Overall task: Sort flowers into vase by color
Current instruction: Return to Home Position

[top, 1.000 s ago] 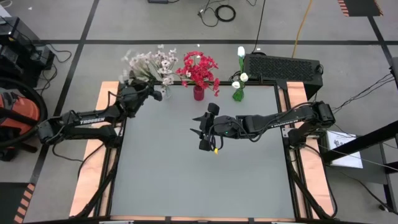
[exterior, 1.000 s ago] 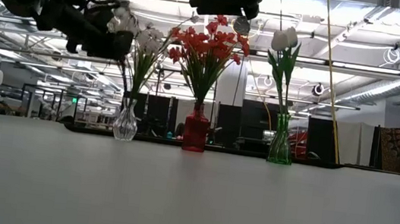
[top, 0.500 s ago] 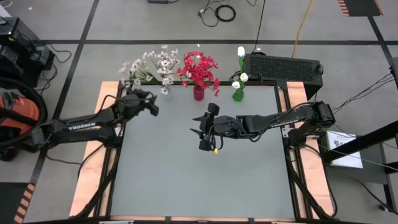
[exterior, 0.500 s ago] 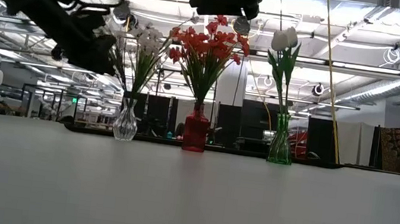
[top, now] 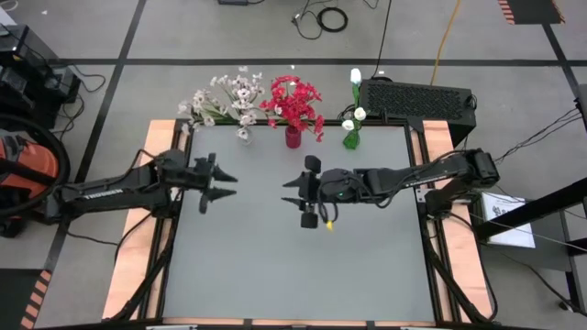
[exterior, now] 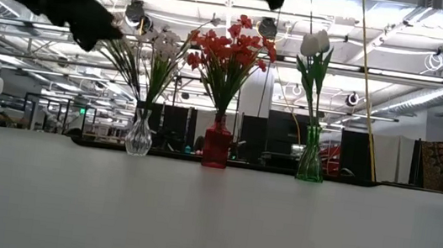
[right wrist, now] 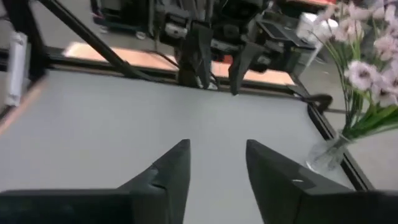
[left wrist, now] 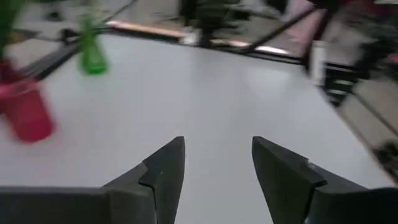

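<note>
Fingers spread wide and empty on left gripper (top: 218,186) and right gripper (top: 293,191), tips facing; flowers (top: 293,99) stand off beside both.

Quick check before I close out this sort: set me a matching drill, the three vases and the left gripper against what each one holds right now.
Column one
1. transparent vase
2. red vase
3. green vase
4. left gripper

Column two
A. white tulip buds
B. nothing, open above the table
C. pale pinkish-white blossoms
D. red blooms

Pairs: 1-C, 2-D, 3-A, 4-B.

The right gripper, over the table's middle, is open and empty too.
</note>
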You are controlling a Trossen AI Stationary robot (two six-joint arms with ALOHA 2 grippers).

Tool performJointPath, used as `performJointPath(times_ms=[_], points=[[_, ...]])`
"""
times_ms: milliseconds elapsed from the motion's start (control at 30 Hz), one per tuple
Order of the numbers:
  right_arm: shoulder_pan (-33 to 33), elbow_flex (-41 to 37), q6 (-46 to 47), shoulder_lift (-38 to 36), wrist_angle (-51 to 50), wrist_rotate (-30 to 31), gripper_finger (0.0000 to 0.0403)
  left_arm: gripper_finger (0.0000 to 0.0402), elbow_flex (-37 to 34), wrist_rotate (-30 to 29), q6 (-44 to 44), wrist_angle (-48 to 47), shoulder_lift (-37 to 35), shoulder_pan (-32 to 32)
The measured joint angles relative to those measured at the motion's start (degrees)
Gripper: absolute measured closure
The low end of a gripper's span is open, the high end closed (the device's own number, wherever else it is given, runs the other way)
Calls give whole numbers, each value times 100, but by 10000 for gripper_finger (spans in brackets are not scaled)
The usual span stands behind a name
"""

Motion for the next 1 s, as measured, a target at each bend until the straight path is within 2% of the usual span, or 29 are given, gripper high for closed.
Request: performJointPath(times_ms=[133,267,333,467,533,600,833,900,1000], points=[[45,5,24,-312,-238,-225,285,210,2,-12,7,-386,-344,-389],[193,7,-12,-537,-826,-400,320,210,-30,-759,12,-783,-703,-764],[273,7,-7,-595,-1017,-510,337,210,-224,-948,212,-418,-882,-946],[425,-74,-63,-609,-1024,-517,373,216,-917,-914,349,1513,-1057,-1245],[455,-266,-102,-612,-819,-518,391,232,-1245,-714,455,2175,-1048,-1352],[455,-522,-72,-612,-577,-526,399,256,-1485,-697,477,2381,-1048,-1393],[400,-2046,435,-683,1150,-749,402,385,-1763,-861,371,2662,-1049,-1388],[400,-2455,624,-670,1601,-765,402,393,-1818,-962,317,2657,-1047,-1416],[415,-2988,837,-687,2125,-768,402,396,-1915,-1431,328,2641,-1045,-1549]])
